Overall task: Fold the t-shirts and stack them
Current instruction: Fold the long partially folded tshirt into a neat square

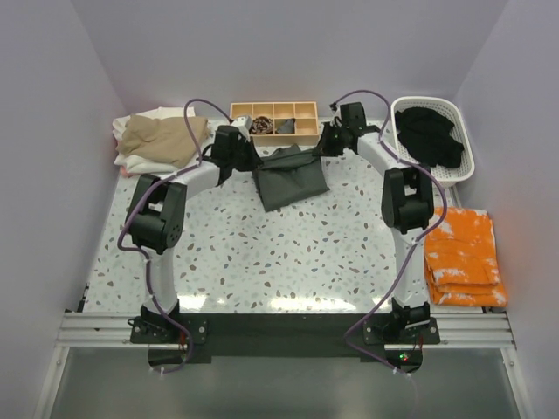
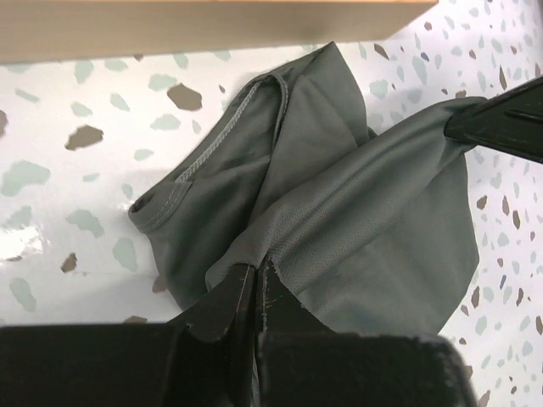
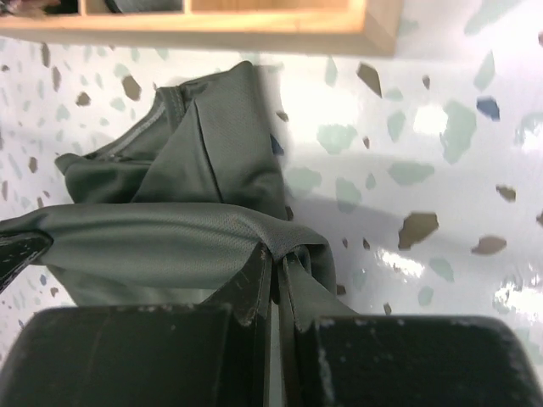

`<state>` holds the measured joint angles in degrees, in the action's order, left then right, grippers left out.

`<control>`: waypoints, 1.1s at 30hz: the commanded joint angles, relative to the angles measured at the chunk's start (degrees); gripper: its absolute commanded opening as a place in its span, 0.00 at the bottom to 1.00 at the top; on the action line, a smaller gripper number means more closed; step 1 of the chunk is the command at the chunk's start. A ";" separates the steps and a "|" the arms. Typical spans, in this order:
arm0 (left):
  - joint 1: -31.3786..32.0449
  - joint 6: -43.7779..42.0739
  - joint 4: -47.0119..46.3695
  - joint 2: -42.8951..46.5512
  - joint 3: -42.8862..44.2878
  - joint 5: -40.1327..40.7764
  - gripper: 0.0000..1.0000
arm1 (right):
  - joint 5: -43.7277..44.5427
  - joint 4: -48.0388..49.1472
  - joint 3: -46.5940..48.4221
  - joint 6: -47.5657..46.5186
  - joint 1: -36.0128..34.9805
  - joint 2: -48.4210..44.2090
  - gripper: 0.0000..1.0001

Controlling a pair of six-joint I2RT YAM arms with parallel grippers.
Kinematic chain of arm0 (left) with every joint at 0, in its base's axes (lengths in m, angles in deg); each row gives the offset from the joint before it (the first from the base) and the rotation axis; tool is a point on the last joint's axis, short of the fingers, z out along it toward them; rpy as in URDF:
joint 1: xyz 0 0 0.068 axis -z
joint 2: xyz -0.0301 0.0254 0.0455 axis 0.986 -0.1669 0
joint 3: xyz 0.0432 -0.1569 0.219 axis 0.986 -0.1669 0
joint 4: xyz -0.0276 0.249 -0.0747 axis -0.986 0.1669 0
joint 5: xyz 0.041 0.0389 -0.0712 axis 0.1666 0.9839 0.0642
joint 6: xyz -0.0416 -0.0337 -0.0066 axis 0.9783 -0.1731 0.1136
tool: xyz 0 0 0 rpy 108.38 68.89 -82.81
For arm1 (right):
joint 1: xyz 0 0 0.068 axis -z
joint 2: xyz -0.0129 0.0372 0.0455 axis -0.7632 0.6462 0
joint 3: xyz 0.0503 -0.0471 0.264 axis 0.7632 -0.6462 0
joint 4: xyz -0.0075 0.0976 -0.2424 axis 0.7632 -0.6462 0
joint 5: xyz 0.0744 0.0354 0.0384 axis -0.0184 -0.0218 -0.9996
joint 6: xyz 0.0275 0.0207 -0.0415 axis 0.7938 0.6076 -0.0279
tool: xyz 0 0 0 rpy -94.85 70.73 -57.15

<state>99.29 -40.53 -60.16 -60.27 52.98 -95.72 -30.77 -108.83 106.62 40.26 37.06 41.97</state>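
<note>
Both end effectors (image 2: 257,271) (image 3: 276,264) far forward, clamped on grey t-shirt (image 1: 293,181)

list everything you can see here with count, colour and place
t-shirt: one, dark grey, far middle of table
shirt pile: one, tan over white, far left corner
basket: one, white, far right
black garments: count unclear, black, in the basket
compartment tray: one, light wood, far middle
small bundles: a few, mixed colours, in the tray
folded cloths: one stack, orange and white, right edge
table: one, white speckled, under everything
left pincer: one, black, shut on t-shirt
right pincer: one, black, shut on t-shirt
</note>
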 commanded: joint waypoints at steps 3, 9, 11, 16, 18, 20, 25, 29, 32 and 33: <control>-2.63 -2.27 -2.56 0.03 3.26 0.21 0.00 | -5.00 -1.25 12.51 0.21 1.26 3.51 0.00; -4.74 -1.13 -3.09 0.56 0.63 0.74 0.00 | -11.24 -3.88 23.84 1.44 1.35 10.45 0.00; -5.45 -0.60 -3.26 0.73 -0.08 1.35 0.00 | -12.30 -5.29 26.50 1.70 1.26 12.82 0.00; -7.11 0.01 -4.76 0.21 -0.79 1.00 0.00 | -12.83 -5.30 30.55 1.88 1.26 15.73 0.01; -7.47 0.10 -5.02 -0.40 -0.52 1.26 0.00 | -13.27 -4.77 31.69 2.32 1.35 17.48 0.01; -7.82 0.28 -5.98 -0.58 -0.87 1.18 0.00 | -13.27 -2.49 31.61 2.76 1.26 18.19 0.01; -8.26 0.54 -8.71 -2.51 0.00 0.74 0.00 | -13.44 3.92 31.17 3.46 1.26 20.57 0.08; -8.44 0.37 -11.60 -4.27 1.24 1.52 0.00 | -13.53 10.51 29.60 4.26 1.26 20.57 0.40; -8.70 -0.25 -12.93 -3.75 1.24 5.04 1.00 | -12.48 15.61 27.14 3.91 1.35 18.47 0.60; -8.87 -0.42 -13.28 -3.22 1.06 6.52 1.00 | -12.13 16.84 26.52 3.56 1.35 17.42 0.60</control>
<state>91.85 -40.24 -68.05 -64.75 52.30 -94.08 -45.30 -102.93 134.51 44.64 37.69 63.26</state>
